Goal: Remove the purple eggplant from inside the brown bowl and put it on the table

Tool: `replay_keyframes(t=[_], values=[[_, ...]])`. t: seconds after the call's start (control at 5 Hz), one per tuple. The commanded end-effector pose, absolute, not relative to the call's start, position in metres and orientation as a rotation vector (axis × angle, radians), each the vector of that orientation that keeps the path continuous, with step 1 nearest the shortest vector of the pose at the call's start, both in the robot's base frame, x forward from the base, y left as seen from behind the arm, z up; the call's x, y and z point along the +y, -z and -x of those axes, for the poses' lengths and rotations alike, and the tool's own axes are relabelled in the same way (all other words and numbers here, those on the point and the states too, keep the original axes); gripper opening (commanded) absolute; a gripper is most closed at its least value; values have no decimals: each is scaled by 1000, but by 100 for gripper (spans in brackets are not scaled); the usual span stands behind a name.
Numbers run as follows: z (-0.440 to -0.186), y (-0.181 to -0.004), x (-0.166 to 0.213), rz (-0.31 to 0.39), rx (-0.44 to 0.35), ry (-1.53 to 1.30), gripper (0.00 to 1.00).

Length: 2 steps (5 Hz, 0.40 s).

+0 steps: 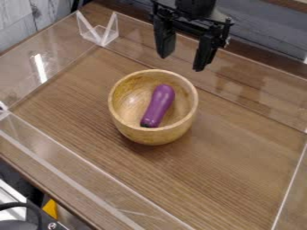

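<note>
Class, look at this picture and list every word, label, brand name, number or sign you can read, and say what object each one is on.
None: no readable text appears anywhere.
The brown bowl, the purple eggplant, the table and the gripper show no visible lettering or labels.
The dark objects at the lower left corner are too cut off and blurred to tell whether they carry any markings.
</note>
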<state>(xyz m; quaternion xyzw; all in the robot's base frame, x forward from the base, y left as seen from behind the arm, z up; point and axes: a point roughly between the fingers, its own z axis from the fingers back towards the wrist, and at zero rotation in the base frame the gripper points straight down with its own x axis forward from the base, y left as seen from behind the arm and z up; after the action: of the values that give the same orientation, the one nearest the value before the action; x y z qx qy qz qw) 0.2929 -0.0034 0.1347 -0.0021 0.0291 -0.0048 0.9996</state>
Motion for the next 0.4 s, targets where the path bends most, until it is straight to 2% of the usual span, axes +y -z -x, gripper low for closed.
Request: replay_keyframes(t=[0.0,0.2], values=[[-286,-132,-7,9,69,-36,100],[-276,-131,4,12,71,-13,100]])
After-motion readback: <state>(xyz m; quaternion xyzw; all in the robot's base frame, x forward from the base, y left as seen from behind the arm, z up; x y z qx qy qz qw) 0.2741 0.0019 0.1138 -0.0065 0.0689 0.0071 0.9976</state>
